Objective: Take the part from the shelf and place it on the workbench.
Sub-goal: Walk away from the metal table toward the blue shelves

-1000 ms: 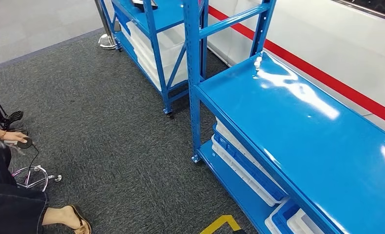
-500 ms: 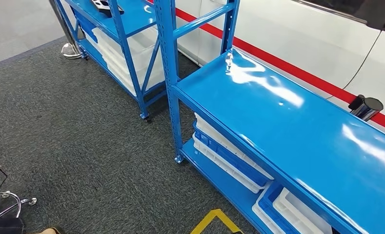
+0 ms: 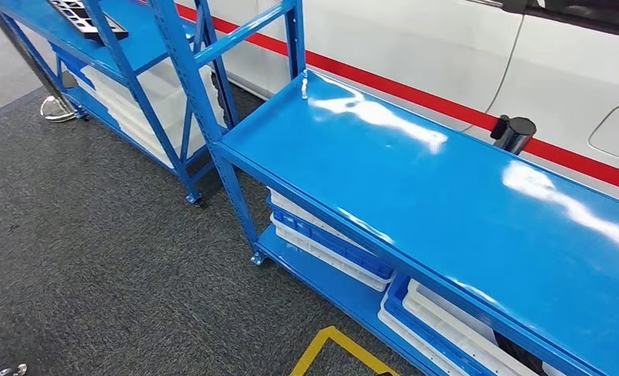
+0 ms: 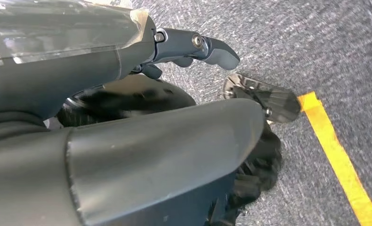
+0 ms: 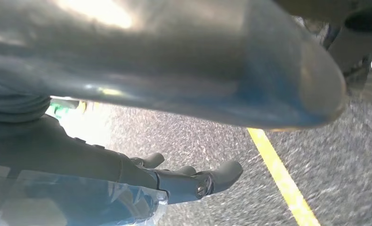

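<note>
Head view, left to right: at the far left stands a blue shelf (image 3: 146, 47), and on its top deck lies the part (image 3: 83, 17), a dark flat piece with pale cut-outs, partly cut off by the frame edge. Under that deck sit stacked white bins (image 3: 153, 110); their contents cannot be made out. A chrome stand base (image 3: 56, 108) rests on the grey carpet (image 3: 95, 258) beside the shelf's far leg. Next comes the workbench (image 3: 447, 196), a second blue rack with a glossy bare top that reflects the lights. On its lower level two stacks of shallow white and blue trays are visible: one stack (image 3: 330, 243) near the left post and another stack (image 3: 447, 329) further right; what lies in them cannot be told. A black post (image 3: 514, 133) rises behind the workbench, against a white car with one red stripe (image 3: 416, 94). A yellow floor marking (image 3: 330, 352) shows at the lower edge. No writing or label can be read anywhere.

Left wrist view: the left hand (image 4: 193, 49) hangs over the carpet, fingers loosely extended and holding nothing. Right wrist view: the right hand (image 5: 193, 179) likewise hangs with fingers apart and nothing in them, above the carpet and a yellow line.
</note>
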Controlling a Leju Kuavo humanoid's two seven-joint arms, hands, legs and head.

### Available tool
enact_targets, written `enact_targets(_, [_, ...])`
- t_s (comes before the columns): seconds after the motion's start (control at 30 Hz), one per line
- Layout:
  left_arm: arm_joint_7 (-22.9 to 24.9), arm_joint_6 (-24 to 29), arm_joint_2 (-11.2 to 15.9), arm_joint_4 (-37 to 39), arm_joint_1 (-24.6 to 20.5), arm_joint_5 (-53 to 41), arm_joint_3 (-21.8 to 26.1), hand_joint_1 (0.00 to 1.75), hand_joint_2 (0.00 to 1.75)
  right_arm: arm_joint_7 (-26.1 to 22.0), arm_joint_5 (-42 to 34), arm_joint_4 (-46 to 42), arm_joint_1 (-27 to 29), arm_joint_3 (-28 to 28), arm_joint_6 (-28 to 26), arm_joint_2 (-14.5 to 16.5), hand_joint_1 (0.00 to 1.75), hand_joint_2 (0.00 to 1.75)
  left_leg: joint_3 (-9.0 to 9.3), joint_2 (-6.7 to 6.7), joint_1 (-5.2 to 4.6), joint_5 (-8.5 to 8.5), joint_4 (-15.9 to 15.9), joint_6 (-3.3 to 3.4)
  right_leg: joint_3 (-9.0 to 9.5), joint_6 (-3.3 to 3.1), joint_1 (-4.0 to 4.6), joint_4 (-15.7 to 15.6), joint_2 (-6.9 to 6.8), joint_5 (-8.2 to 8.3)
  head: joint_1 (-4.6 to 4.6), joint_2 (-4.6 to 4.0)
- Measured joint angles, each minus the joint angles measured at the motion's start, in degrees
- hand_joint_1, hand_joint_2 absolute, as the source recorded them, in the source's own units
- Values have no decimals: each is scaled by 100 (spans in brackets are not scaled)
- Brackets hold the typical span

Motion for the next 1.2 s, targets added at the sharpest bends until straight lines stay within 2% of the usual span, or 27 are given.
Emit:
enact_targets(0.03, [-1,0,0,0,7,0,0,0,0,0,0,-1,-4,-1,0,1,0,0,-188,-131,6,-220,409,-11,-9,-25,9,1,52,9,-4,0])
enact_targets(0.07, [0,0,-1,0,15,1,0,0,0,0,0,-1,-5,-2,0,1,0,0,-389,-204,6,-400,825,-14,-19,-38,20,2,110,14,-7,-1])
enact_targets(0.1, [1,0,-2,0,23,2,0,0,0,0,0,-1,-1,-2,0,1,0,0,-540,-234,6,-482,1118,-9,-26,-48,34,3,171,20,-9,-1])
enact_targets(0.13, [1,0,-3,0,27,3,-1,0,0,0,0,-1,4,-3,0,1,0,0,-598,-250,6,-443,1205,8,-29,-57,46,4,238,26,-9,-1])
enact_targets(0.17, [2,0,-4,0,28,4,-1,0,0,0,0,-1,7,-3,0,1,0,0,-540,-271,5,-290,1057,35,-27,-60,54,5,309,30,-10,-1])
enact_targets(0.2, [2,0,-2,0,28,4,-1,0,0,0,0,-1,9,-4,0,3,0,0,-381,-324,4,-64,712,69,-20,-61,58,5,383,35,-9,-1])
enact_targets(0.27, [2,0,9,1,29,4,0,0,0,0,0,-1,3,-4,0,15,0,0,5,-602,2,312,-105,141,-19,-44,71,10,512,45,-7,-1])
enact_targets(0.33, [2,0,21,2,30,5,-1,0,0,0,0,0,-3,-4,0,28,0,0,173,-780,-18,409,-484,176,-63,7,67,15,623,75,-6,0])
enact_targets(0.4, [4,0,23,2,26,5,-1,0,0,0,2,1,4,-4,0,34,0,0,181,-676,-37,432,-549,204,-130,77,50,14,727,112,-6,0])
enact_targets(0.43, [4,0,22,2,21,6,-1,0,0,0,6,1,11,-4,-2,34,0,0,190,-608,-36,463,-595,227,-178,95,50,52,684,97,-5,-1])
enact_targets(0.47, [4,0,20,1,17,7,-1,0,0,1,14,1,12,-3,-8,34,0,0,201,-526,-32,498,-644,255,-260,96,65,174,568,27,4,-1])
enact_targets(0.53, [7,0,12,0,23,16,0,0,0,3,28,-1,1,-1,-32,30,0,0,210,-344,-41,535,-699,287,-553,60,86,750,246,-269,25,0])
enact_targets(0.6, [16,0,6,1,41,38,0,0,0,5,36,-1,-4,2,-61,25,0,0,197,-154,-54,538,-697,296,-858,64,86,1444,106,-545,35,0])
enact_targets(0.63, [21,0,3,1,44,50,0,0,0,5,43,-1,3,2,-74,20,0,0,194,-70,-54,536,-694,294,-901,99,77,1585,83,-577,35,0])
enact_targets(0.67, [25,0,-1,1,42,56,-1,0,0,6,54,-1,13,2,-88,14,0,0,193,3,-49,532,-690,288,-815,157,64,1477,56,-517,36,-1])
enact_targets(0.73, [29,0,-9,0,35,63,-2,0,0,7,79,-1,22,1,-111,4,0,0,198,124,-40,510,-663,251,-365,274,32,705,-99,-266,37,-1])
enact_targets(0.77, [30,0,-10,0,32,65,-2,0,0,7,87,-1,16,1,-117,5,0,0,196,177,-48,485,-637,214,-142,292,29,324,-186,-159,38,-1])
enact_targets(0.8, [31,1,-7,1,30,67,-2,0,0,7,92,-2,9,1,-120,9,0,0,196,214,-60,465,-613,178,-4,269,31,85,-241,-100,29,-1])
enact_targets(0.83, [31,2,-4,1,27,68,-2,0,0,7,95,-2,5,1,-122,14,0,0,199,249,-73,451,-595,144,46,222,40,-11,-262,-82,21,-1])
enact_targets(0.9, [32,4,-2,1,14,69,-3,0,0,7,99,-1,16,1,-125,18,0,0,216,297,-62,443,-590,92,26,117,43,2,-160,-60,2,-1])
enact_targets(0.93, [33,4,-3,1,6,70,-3,0,0,7,100,-1,23,0,-125,19,0,0,214,257,-42,412,-564,60,19,78,32,-2,-117,-49,1,-1])
enact_targets(0.97, [33,4,-3,0,1,70,-4,0,0,8,101,-2,26,-1,-125,21,0,0,175,159,-22,319,-459,30,17,32,18,-7,-70,-35,-2,-1])
enact_targets(1.03, [34,4,-4,0,6,70,-4,0,0,9,101,-3,19,-2,-125,25,0,0,-67,-106,3,-44,108,-16,11,-36,6,-13,25,-10,-8,-1])
enact_targets(1.1, [38,4,-4,0,24,70,-5,0,0,9,101,-3,20,-2,-125,25,0,0,-431,-225,5,-383,884,-22,-7,-72,28,-11,137,5,-10,-1])
enact_targets(1.13, [39,4,-5,0,31,70,-6,0,0,9,101,-3,25,-2,-125,25,0,0,-540,-238,5,-414,1091,-13,-13,-81,41,-10,199,11,-11,-1])
enact_targets(1.17, [40,4,-5,0,34,70,-7,0,0,9,101,-3,30,-2,-125,25,0,0,-541,-250,4,-327,1073,7,-15,-84,50,-9,266,16,-11,-1])
enact_targets(1.2, [41,4,-4,0,35,70,-8,0,0,9,101,-3,32,-2,-125,26,0,0,-427,-280,4,-142,824,38,-11,-84,57,-9,337,21,-11,-1])
